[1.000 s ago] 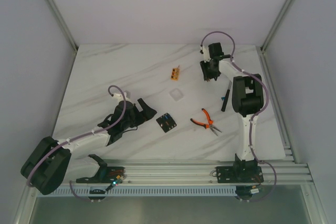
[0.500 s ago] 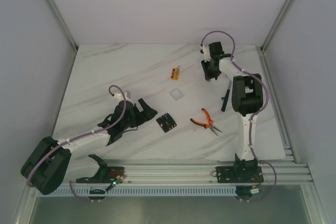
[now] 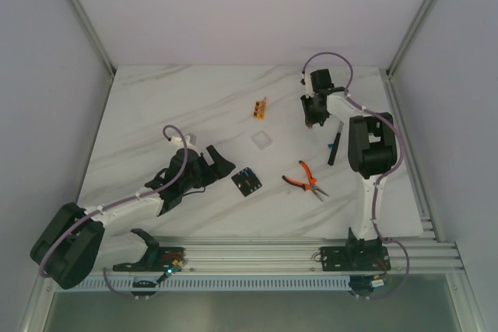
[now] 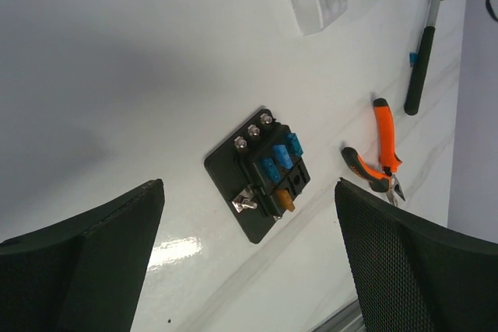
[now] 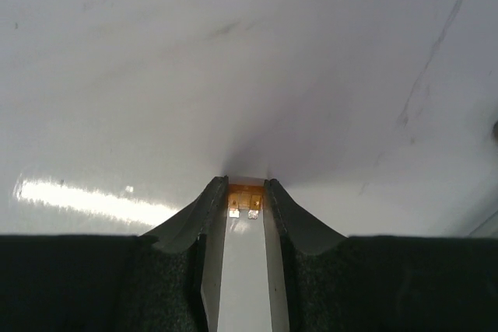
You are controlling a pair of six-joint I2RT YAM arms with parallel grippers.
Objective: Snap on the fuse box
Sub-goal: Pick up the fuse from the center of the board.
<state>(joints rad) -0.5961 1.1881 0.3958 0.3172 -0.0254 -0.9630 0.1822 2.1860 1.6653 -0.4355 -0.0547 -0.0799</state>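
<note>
Black and squarish, the fuse box (image 3: 247,182) is lying flat on the white marbled table (image 3: 156,106), near the middle and toward the near edge, with blue fuses and one orange one showing in its top. The left gripper (image 3: 218,159) is hovering just to its left, fingers (image 4: 85,270) spread wide and gripping nothing. The right gripper (image 5: 246,184) is reaching to the far right of the table, its fingers pressing together on a small amber fuse (image 5: 243,191) (two metal prongs are showing). Orange-handled pliers (image 3: 306,179) are lying to the right of the fuse box, a clear plastic cover (image 3: 261,141) is sitting just beyond it, and a small orange block (image 3: 260,107) is resting farther back.
</note>
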